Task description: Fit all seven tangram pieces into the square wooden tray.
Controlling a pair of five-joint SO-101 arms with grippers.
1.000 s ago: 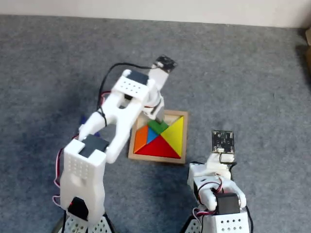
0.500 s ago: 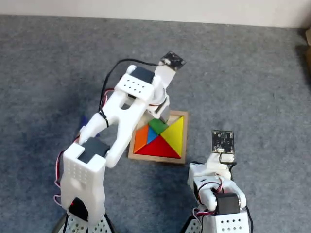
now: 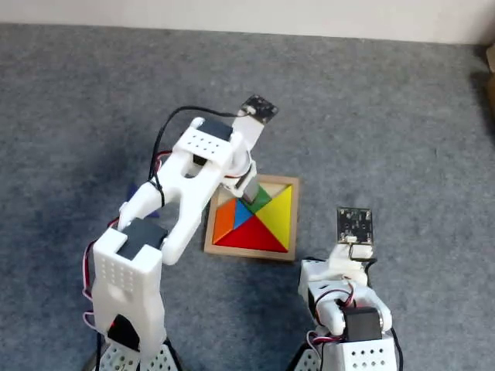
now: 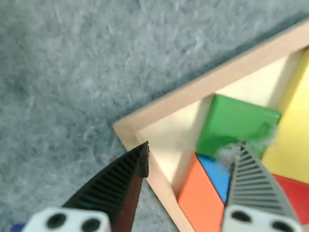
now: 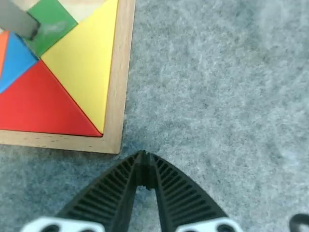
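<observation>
The square wooden tray [image 3: 295, 220] lies on the grey carpet with orange [image 3: 223, 220], blue [image 3: 240, 214], green [image 3: 261, 198], yellow [image 3: 280, 209] and red [image 3: 255, 236] pieces in it. My left gripper [image 4: 190, 152] hangs open over the tray's far left corner [image 4: 126, 129], one finger [image 4: 244, 166] by the green square [image 4: 236, 121], the other near the rim. Bare wood shows between them. My right gripper [image 5: 145, 166] is shut on nothing, just off the tray's near right corner [image 5: 116, 142].
A dark blue piece [image 3: 144, 196] lies on the carpet left of the tray, partly hidden by the left arm [image 3: 193, 185]. Open carpet stretches to the right and beyond the tray. A pale wall edge runs along the back.
The left arm swung slightly right, then back left over the tray's far left corner. The green square has shifted a little in the tray. The right arm stayed still.
</observation>
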